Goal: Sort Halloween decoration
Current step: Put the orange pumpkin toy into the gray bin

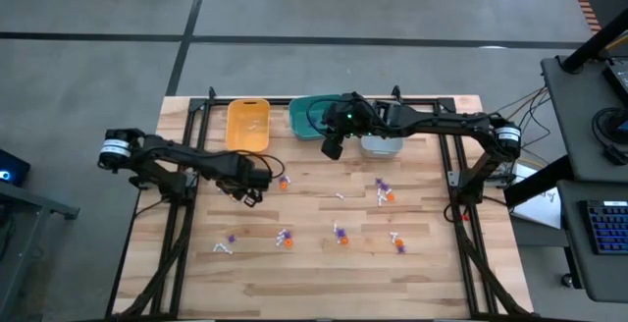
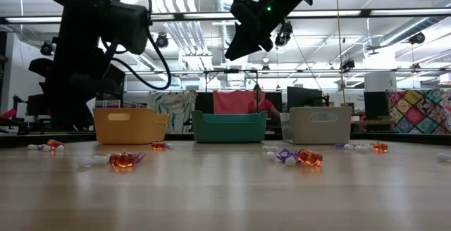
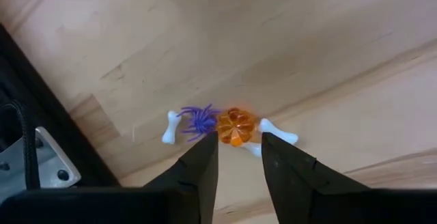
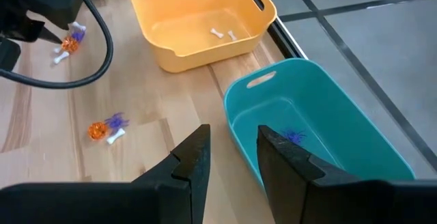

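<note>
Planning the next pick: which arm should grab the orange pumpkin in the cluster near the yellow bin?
Left. The left gripper hangs open right over the orange pumpkin; the right gripper is open over the teal bin.

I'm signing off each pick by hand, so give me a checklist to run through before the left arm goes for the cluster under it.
1. Left claw open: ok, a gap shows between its fingers.
2. Aim: ok, the orange pumpkin sits just beyond the gap.
3. Target isolated: not ok, a purple spider and a white bone touch or crowd it.
4. Right claw out of the way: ok, it hovers open at the teal bin.
5. Bins sorted so far: ok, white bones lie in the yellow bin, a purple piece in the teal one.
6. Grey bin contents: cannot tell.
</note>
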`<act>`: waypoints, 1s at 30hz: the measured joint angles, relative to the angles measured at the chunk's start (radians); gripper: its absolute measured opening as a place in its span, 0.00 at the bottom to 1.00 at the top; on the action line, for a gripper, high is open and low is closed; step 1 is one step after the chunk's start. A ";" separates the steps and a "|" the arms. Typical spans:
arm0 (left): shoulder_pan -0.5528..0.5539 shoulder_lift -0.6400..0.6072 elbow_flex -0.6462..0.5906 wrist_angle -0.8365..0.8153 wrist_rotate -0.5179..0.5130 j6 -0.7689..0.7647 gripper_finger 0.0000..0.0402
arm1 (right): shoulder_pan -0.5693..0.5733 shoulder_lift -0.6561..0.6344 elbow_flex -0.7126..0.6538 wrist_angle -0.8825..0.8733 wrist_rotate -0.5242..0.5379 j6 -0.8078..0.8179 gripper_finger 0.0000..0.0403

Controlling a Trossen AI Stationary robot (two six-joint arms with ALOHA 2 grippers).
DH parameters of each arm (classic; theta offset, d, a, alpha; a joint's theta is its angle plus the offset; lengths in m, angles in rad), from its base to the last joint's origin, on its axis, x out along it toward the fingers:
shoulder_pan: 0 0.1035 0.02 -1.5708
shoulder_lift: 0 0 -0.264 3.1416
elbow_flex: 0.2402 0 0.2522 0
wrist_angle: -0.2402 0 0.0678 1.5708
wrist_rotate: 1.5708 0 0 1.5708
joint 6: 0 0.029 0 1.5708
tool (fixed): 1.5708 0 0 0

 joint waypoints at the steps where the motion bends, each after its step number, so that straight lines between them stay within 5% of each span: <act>1: -0.001 0.006 0.000 0.000 0.000 0.000 0.25 | 0.000 0.000 0.000 0.000 0.000 0.000 0.27; 11: -0.006 0.018 -0.023 0.007 0.000 -0.024 0.38 | 0.000 0.000 0.000 0.000 0.000 -0.007 0.26; 30: -0.006 0.018 -0.061 0.084 0.000 -0.050 0.35 | 0.000 0.001 -0.018 0.000 0.000 -0.007 0.25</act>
